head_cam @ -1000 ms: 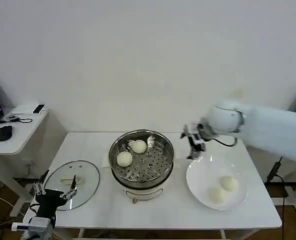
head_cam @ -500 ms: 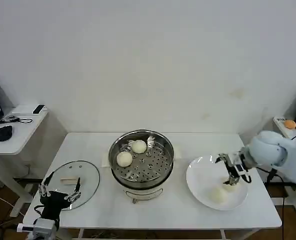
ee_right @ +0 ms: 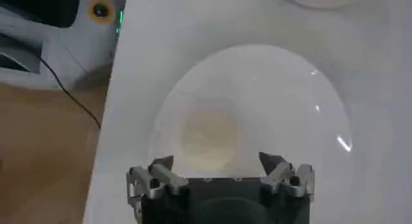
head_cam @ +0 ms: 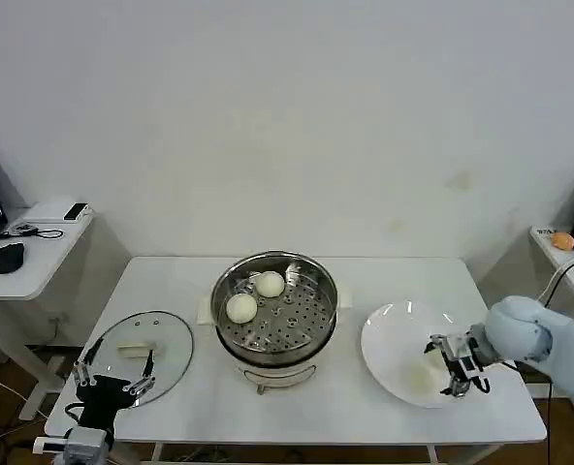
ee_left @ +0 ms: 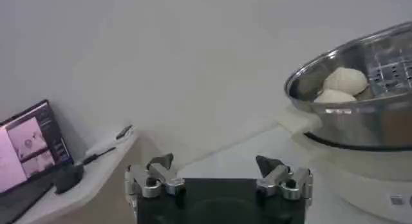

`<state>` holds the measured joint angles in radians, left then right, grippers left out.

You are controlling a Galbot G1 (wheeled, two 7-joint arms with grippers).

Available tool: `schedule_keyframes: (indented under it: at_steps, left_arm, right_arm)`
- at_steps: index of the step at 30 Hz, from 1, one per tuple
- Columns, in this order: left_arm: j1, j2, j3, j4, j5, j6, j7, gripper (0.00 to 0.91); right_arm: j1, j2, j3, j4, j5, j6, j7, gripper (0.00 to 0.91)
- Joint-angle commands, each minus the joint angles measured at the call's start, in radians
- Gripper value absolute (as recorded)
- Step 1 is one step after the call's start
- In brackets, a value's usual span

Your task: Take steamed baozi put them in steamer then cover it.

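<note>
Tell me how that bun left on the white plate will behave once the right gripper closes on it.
The bun looks round and smooth, so it may roll on the flat plate if nudged off-centre. It probably dents under a hard squeeze, being soft dough. The right gripper, open above it, likely needs a centred, gentle close.

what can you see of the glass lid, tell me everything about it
The glass lid is round and clear with a metal rim and a pale beige handle across its middle. It lies flat on the white table, handle up, at the front of the robot's left, apart from the steamer. The open left gripper hangs at its near edge.
</note>
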<state>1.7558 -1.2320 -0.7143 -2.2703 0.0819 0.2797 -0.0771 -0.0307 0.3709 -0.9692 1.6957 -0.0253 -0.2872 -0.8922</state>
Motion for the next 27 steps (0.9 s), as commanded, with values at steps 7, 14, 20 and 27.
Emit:
schedule_keyframes:
  at_steps: [7,14,20,27]
  left_arm:
    - [-0.006,0.002,-0.009,0.014,-0.001,0.0,0.001,0.907]
    - [-0.009,-0.001,-0.009,0.017,-0.002,0.0,0.001,0.907]
    - [-0.011,-0.002,-0.009,0.017,-0.002,0.0,0.001,0.907]
    - [-0.01,-0.001,-0.012,0.016,-0.002,0.0,0.0,0.907]
  right_arm:
    - [-0.075,0.084,0.053,-0.096,-0.026,-0.024,-0.01,0.907]
    - [-0.071,0.091,0.04,-0.103,-0.024,-0.037,-0.022,0.826]
    - [-0.073,0.102,0.038,-0.116,-0.024,-0.045,-0.027,0.756]
    - [-0.067,0.107,0.039,-0.117,-0.015,-0.053,-0.036,0.645]
